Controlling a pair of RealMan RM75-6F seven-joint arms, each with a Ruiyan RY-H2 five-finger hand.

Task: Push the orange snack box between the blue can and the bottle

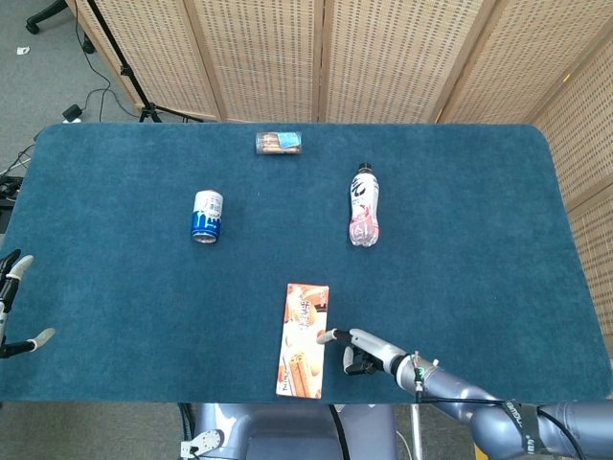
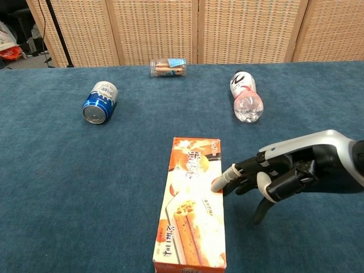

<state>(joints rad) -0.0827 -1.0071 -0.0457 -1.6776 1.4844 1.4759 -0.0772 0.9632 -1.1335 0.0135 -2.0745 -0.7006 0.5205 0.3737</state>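
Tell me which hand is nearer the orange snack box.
Right. The right hand has a fingertip against the orange snack box's right long side; the left hand sits far off at the table's left edge.
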